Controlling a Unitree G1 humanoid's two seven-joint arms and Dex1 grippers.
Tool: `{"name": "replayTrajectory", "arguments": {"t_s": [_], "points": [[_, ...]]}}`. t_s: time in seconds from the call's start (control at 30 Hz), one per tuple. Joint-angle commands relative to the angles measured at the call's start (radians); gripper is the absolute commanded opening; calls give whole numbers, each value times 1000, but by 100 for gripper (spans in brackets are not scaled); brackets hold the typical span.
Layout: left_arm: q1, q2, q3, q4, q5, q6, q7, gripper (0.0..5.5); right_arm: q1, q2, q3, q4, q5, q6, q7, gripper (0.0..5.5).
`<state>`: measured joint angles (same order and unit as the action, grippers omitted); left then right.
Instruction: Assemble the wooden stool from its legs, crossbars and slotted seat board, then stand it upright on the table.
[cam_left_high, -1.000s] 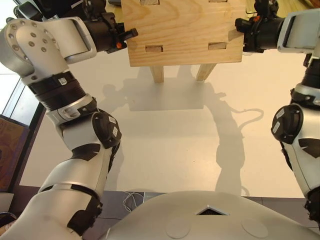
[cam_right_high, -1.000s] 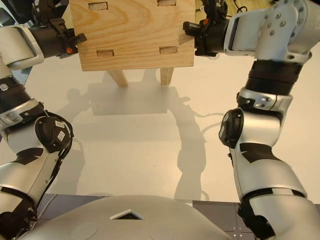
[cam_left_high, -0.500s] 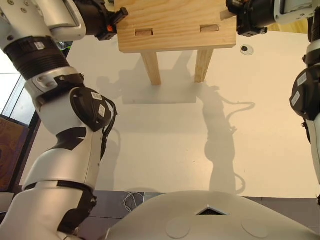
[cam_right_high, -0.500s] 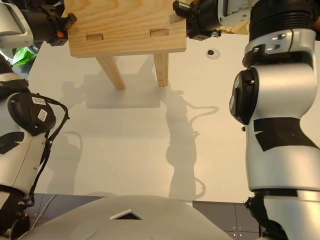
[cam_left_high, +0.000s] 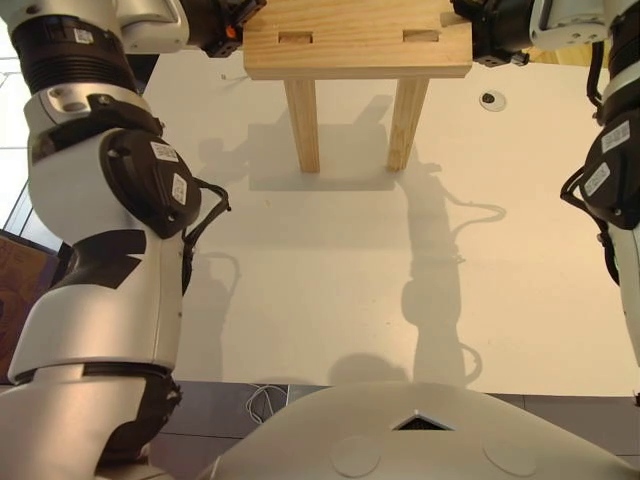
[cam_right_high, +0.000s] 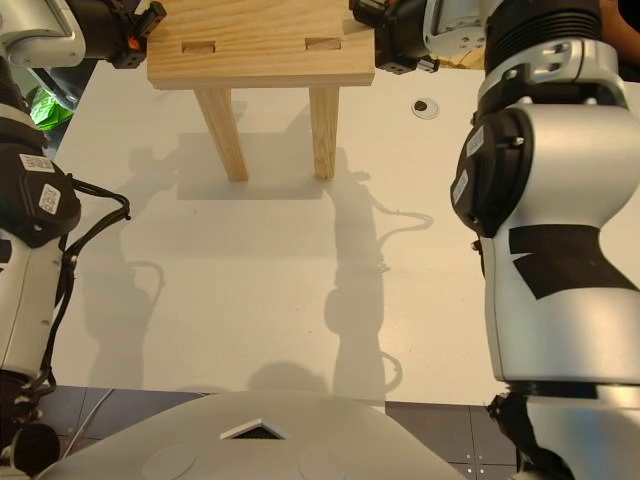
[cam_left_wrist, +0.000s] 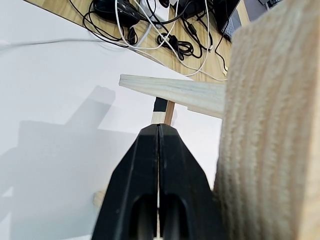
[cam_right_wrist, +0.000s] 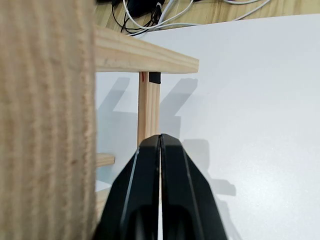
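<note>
- the wooden stool (cam_left_high: 357, 62) is held in the air over the far side of the white table (cam_left_high: 330, 290), slotted seat board (cam_left_high: 355, 20) tilted on top and two front legs (cam_left_high: 303, 125) hanging above the surface
- leg ends fill the near slots (cam_left_high: 294, 38) flush with the board, a sign the joints are seated
- the left gripper (cam_left_wrist: 159, 130) sits at the board's left edge with its fingers (cam_left_wrist: 142, 170) pinched flat together and nothing between them, which reads as a blunt pad rather than a clamp
- the right gripper (cam_right_wrist: 160, 140) mirrors it at the board's right edge, also closed to a thin seam on nothing
- set opposite each other, the two arms appear to brace the seat from both sides so the stool comes down square and does not rock; both are pressing on the wood
- under the seat a crossbar (cam_right_wrist: 145, 57) runs from the board's side to a far leg (cam_right_wrist: 149, 107), whose end hangs free above the table
- by this look the assembly is finished and the stool is still held off the table; what seems left is setting it down level, then drawing both arms away without nudging it
- a small dark disc (cam_left_high: 487, 98) lies on the table near the right arm, well apart from the stool, and cables (cam_left_wrist: 150, 25) tangle beyond the table's far edge
</note>
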<state>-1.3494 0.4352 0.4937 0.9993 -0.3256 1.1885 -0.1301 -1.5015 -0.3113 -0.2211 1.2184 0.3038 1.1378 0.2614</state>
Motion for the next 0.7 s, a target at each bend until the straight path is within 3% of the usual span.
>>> {"name": "replayTrajectory", "arguments": {"t_s": [0.03,0.2,0.53,0.7], "points": [[12,-31,-25,109,19,-89,13,0,-9,67,-32,35,2,-35,-40,5],[16,-34,-107,135,61,-237,-37,0,-9,91,-50,45,-17,-90,-77,5],[101,5,-295,81,176,-411,-166,0,15,63,30,28,-130,-233,-78,5],[246,57,-327,-205,217,-558,-144,0,100,13,113,-160,-204,-411,-13,5]]}}
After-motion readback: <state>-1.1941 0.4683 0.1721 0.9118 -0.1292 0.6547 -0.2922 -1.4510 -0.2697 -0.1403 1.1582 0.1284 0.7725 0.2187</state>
